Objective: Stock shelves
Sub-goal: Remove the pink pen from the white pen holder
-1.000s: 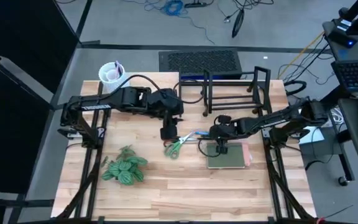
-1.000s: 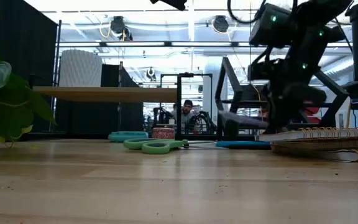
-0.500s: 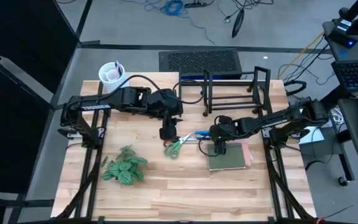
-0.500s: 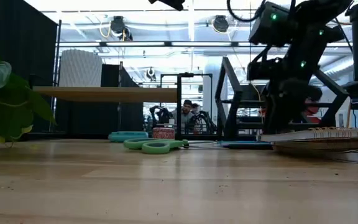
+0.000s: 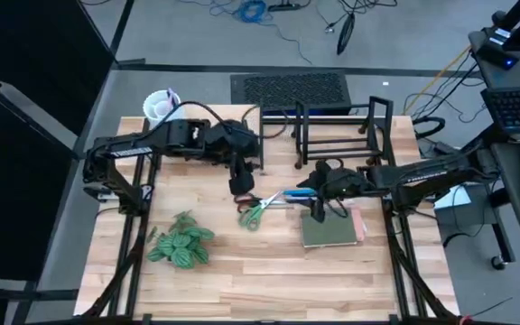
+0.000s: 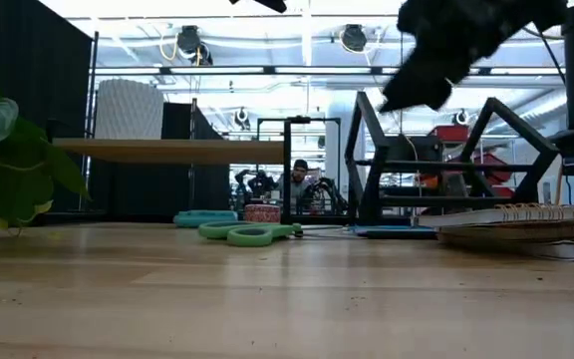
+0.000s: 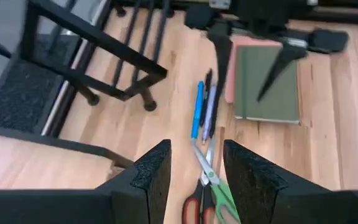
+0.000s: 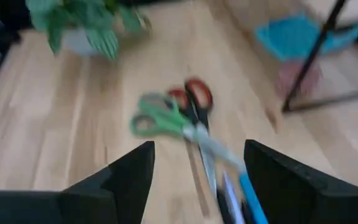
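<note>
At centre-right of the high view: our right claw (image 5: 318, 211) has lifted off the green notebook (image 5: 329, 228), jaws spread, empty | left claw (image 5: 239, 188) open, empty, above scissors (image 5: 257, 213) | wire rack (image 5: 332, 131) upper centre, wooden shelf (image 6: 167, 150) unstocked | nothing carried yet.

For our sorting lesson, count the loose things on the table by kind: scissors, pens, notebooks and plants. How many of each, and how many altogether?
Scissors: 2
Pens: 4
Notebooks: 2
Plants: 1
Total: 9
</note>
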You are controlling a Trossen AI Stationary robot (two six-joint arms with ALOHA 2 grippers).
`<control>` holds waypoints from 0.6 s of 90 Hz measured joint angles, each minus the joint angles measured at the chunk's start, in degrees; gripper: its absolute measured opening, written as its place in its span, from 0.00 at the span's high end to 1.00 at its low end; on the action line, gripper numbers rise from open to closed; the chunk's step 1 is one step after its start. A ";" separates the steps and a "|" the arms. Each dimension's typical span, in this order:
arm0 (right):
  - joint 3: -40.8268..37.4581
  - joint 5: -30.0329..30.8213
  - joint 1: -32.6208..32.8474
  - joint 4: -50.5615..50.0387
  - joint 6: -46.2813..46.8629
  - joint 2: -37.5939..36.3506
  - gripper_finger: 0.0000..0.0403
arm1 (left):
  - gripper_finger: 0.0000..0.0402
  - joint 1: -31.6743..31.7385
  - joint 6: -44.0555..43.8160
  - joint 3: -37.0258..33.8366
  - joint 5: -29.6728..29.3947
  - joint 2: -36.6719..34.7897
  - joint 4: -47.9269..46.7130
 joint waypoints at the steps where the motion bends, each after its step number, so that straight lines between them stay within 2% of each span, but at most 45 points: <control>1: 0.00 0.07 0.07 0.51 -0.24 0.10 0.42 | 0.67 -0.02 -0.12 0.00 -0.52 -0.23 -0.03; 22: 0.02 0.02 0.46 11.96 -1.63 3.01 0.42 | 0.67 -0.50 -0.80 0.00 -15.07 -5.76 0.13; 39: 0.02 0.04 0.45 17.01 -3.13 5.65 0.42 | 0.67 0.14 -0.47 0.02 -19.64 -11.25 -1.34; 54: 0.02 0.13 0.02 20.32 -4.18 7.08 0.42 | 0.67 1.07 -0.89 0.02 -27.12 -14.50 -7.97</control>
